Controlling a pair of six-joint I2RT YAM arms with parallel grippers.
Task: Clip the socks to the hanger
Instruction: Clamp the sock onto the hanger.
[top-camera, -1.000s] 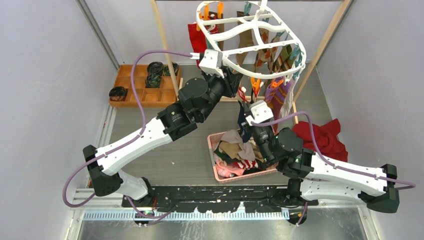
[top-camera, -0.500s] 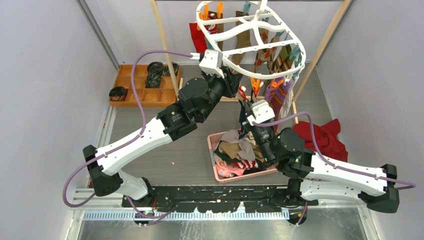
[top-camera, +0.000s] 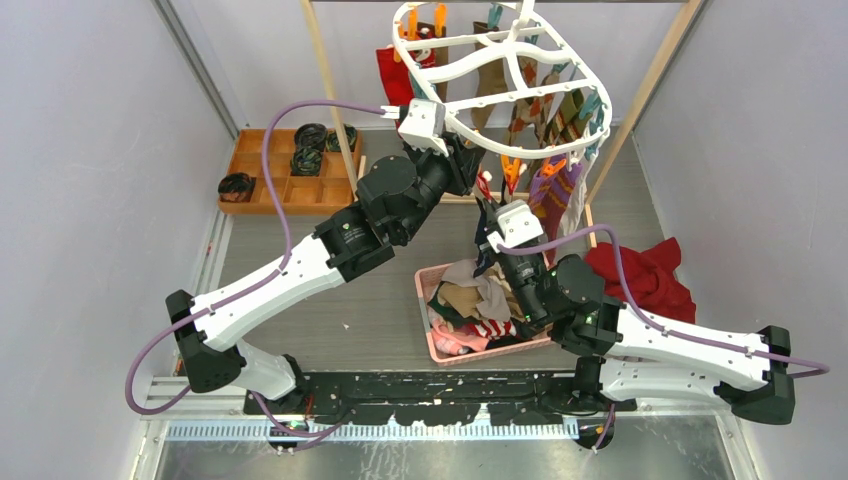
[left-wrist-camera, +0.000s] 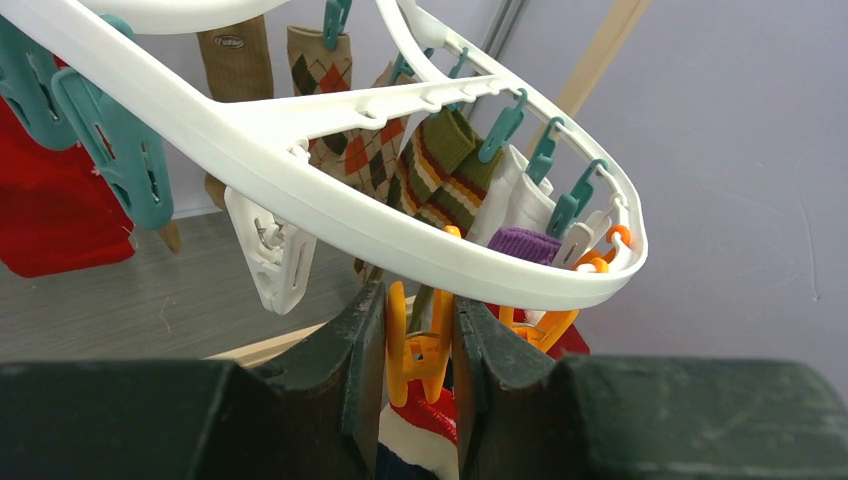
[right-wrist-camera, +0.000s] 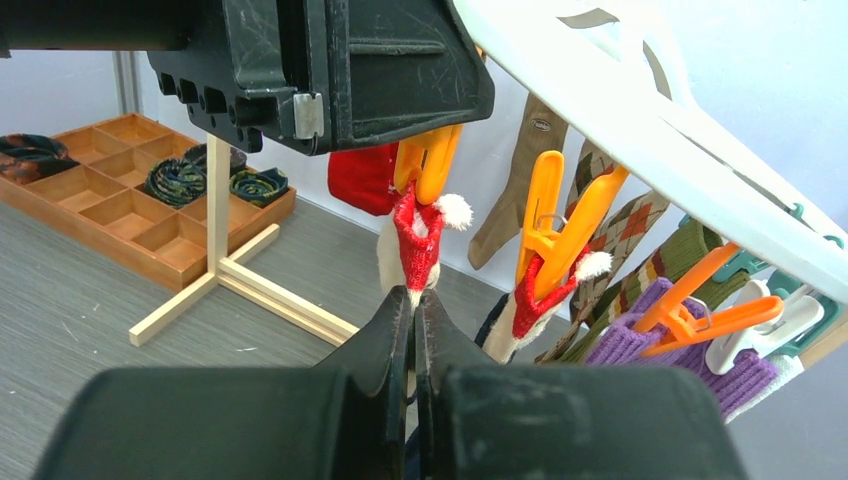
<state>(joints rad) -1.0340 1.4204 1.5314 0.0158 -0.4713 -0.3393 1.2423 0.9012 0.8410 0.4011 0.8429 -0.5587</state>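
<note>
The white oval hanger (top-camera: 560, 75) hangs at the back, with several socks clipped along its far rim. My left gripper (left-wrist-camera: 418, 300) is shut on an orange clip peg (left-wrist-camera: 420, 345) under the hanger's near rim (left-wrist-camera: 300, 190), squeezing the peg's handles. From below, my right gripper (right-wrist-camera: 413, 297) is shut on a sock with a red cuff and white trim (right-wrist-camera: 415, 245), and the cuff sits up in the mouth of that peg (right-wrist-camera: 425, 160). In the top view the left gripper (top-camera: 474, 168) and right gripper (top-camera: 487, 213) meet at the rim. The same sock (left-wrist-camera: 440, 425) shows between my left fingers.
A pink basket (top-camera: 432, 335) holding more socks stands in front of the right arm. A red cloth (top-camera: 650, 275) lies at the right. At back left is a wooden tray (top-camera: 290, 190) with black rolls. The wooden rack's post (top-camera: 330, 90) and foot (right-wrist-camera: 240, 275) stand near the hanger.
My right arm has hardly moved. The left arm and both grips are unchanged.
</note>
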